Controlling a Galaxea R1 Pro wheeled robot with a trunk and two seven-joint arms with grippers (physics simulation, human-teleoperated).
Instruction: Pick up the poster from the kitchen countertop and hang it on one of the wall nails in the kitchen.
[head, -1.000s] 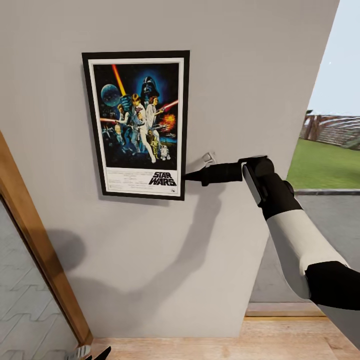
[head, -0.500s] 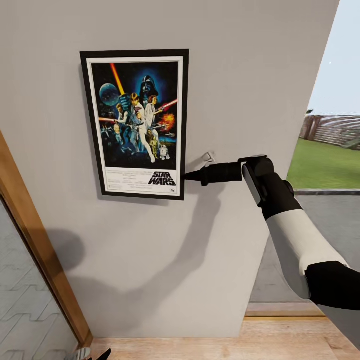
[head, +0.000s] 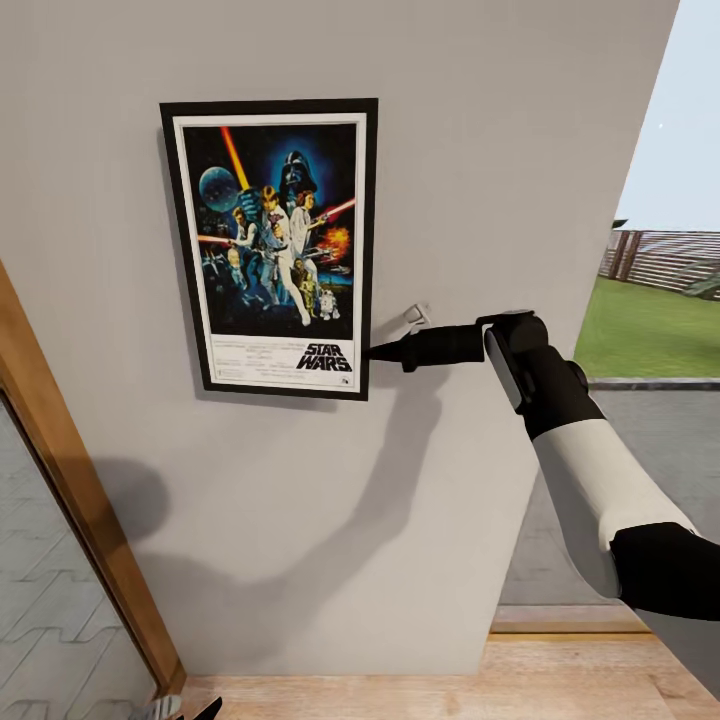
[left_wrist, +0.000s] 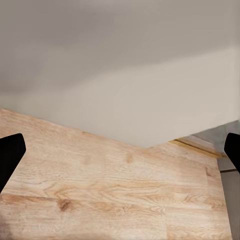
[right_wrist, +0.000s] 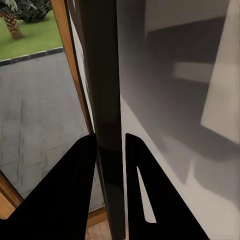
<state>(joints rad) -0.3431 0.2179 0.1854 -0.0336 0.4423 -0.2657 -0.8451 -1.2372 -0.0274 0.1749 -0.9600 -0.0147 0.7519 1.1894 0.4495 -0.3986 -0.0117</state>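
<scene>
Compared with one second before, the poster (head: 270, 248) sits a little higher on the wall, while the right arm is at the same place; in the last half second nothing on the wall has moved, only the fence outside looks shifted.

The poster is upright and flat against the pale grey wall (head: 480, 150), its black frame throwing a thin shadow at the lower edge. The right gripper (head: 375, 351) reaches from the right side and meets the poster at the lower right corner, near the "STAR WARS" logo. In the right wrist view the two black fingers (right_wrist: 75, 185) are closed around the dark frame edge (right_wrist: 107, 125), one finger on each side, with a thin light gap between it and the right-hand finger. So the right gripper is grasping the poster. A small nail is not possible to see.

The left gripper (left_wrist: 120, 150) hangs low; in its wrist view the two fingertips (left_wrist: 10, 155) stand far apart at the edges, with nothing between them, above a light wooden floor (left_wrist: 100, 185) where it meets the wall. In the head view its tips (head: 180, 708) just show at the bottom edge. A wooden door frame (head: 80, 500) runs diagonally at the left, and grass (head: 650, 330) lies outside at the right.
</scene>
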